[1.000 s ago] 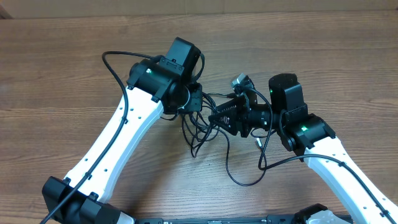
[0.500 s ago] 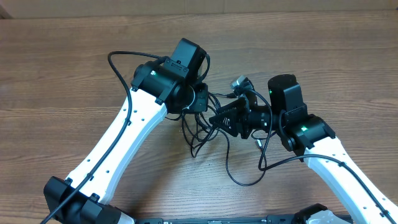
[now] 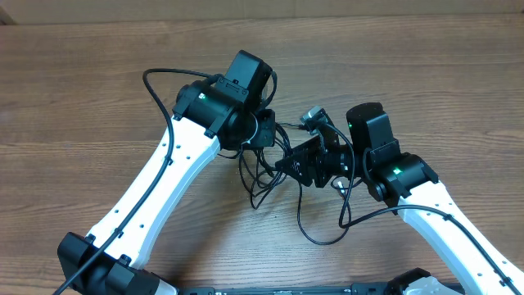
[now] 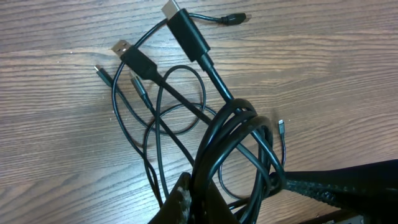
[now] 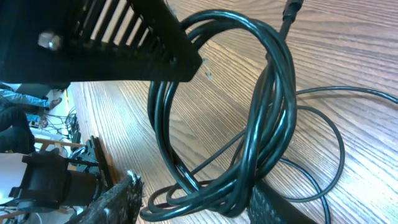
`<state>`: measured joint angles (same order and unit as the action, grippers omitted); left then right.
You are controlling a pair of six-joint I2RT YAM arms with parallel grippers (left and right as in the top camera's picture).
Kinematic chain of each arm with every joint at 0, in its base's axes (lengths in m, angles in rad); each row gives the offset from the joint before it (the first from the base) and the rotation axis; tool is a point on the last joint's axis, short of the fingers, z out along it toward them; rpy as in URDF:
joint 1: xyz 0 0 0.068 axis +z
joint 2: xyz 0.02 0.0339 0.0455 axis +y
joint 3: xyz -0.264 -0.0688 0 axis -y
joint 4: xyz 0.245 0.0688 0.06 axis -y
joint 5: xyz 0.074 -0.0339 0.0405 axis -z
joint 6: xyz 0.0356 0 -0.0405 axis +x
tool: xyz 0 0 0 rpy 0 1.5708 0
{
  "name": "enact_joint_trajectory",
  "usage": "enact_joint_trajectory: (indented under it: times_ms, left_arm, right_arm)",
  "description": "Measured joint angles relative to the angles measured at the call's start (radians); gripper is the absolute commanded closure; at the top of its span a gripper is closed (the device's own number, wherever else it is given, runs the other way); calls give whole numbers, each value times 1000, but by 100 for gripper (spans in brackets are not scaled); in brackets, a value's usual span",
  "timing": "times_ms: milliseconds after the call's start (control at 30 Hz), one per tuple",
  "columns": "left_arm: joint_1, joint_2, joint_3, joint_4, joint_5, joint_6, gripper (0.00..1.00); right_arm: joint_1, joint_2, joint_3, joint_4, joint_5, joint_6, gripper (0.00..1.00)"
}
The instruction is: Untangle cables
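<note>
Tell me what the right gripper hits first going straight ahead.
The coil of cables: its lower strands sit just ahead of the right gripper, between its open fingers. Depth is hard to judge.

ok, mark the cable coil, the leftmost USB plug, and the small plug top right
cable coil (image 4: pixel 242 112), left wrist view, top arc of the bunched strands
USB plug (image 4: pixel 120 47), left wrist view, metal tip
small plug (image 4: pixel 233 18), left wrist view, plug body

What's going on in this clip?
Both arms meet over the tangled black cables on the wooden table. The left gripper appears to pinch a coiled bundle; the right gripper is open around that coil. Thinner loops and plug ends lie loose, not yet separated.
</note>
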<state>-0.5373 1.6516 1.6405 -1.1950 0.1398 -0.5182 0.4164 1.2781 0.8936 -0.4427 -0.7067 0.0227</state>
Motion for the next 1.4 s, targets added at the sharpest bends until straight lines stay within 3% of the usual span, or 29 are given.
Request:
enact_joint_trajectory:
  times_ms: [333, 633, 1033, 1400]
  left_arm:
    - [-21, 0, 0, 43, 21, 0, 96]
    - [-39, 0, 0, 47, 21, 0, 96]
    - [-44, 0, 0, 60, 37, 0, 96]
    - [-70, 0, 0, 65, 45, 2, 96]
  right_arm:
    - [0, 0, 0, -21, 8, 0, 49]
    - [0, 0, 0, -21, 7, 0, 59]
    - [0, 1, 0, -18, 6, -9, 53]
    - [-1, 53, 0, 4, 7, -24, 86]
